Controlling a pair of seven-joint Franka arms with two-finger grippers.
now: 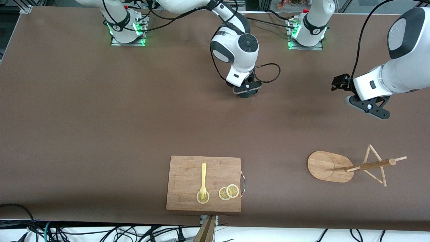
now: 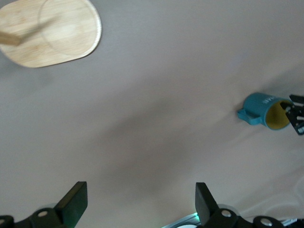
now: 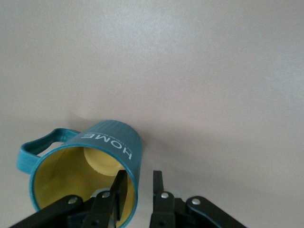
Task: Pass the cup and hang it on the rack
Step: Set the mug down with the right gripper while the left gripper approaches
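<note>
The teal cup (image 3: pixel 111 137) with a yellow inside stands upright on the table, handle to one side. My right gripper (image 3: pixel 140 175) is at its mouth. One finger is inside and one outside the rim wall, with a small gap still showing at the outer finger. In the front view the right hand (image 1: pixel 247 90) hides the cup, mid-table toward the bases. The left wrist view shows the cup (image 2: pixel 259 108) too. My left gripper (image 2: pixel 140 203) is open and empty, held above the table (image 1: pixel 369 108). The wooden rack (image 1: pixel 331 166) stands nearer the front camera than it.
A bamboo cutting board (image 1: pixel 188 174) with a yellow fork (image 1: pixel 203 178) and lemon slices (image 1: pixel 228 192) lies near the front edge. The rack's oval base also shows in the left wrist view (image 2: pixel 57 33). Brown table between the cup and the rack.
</note>
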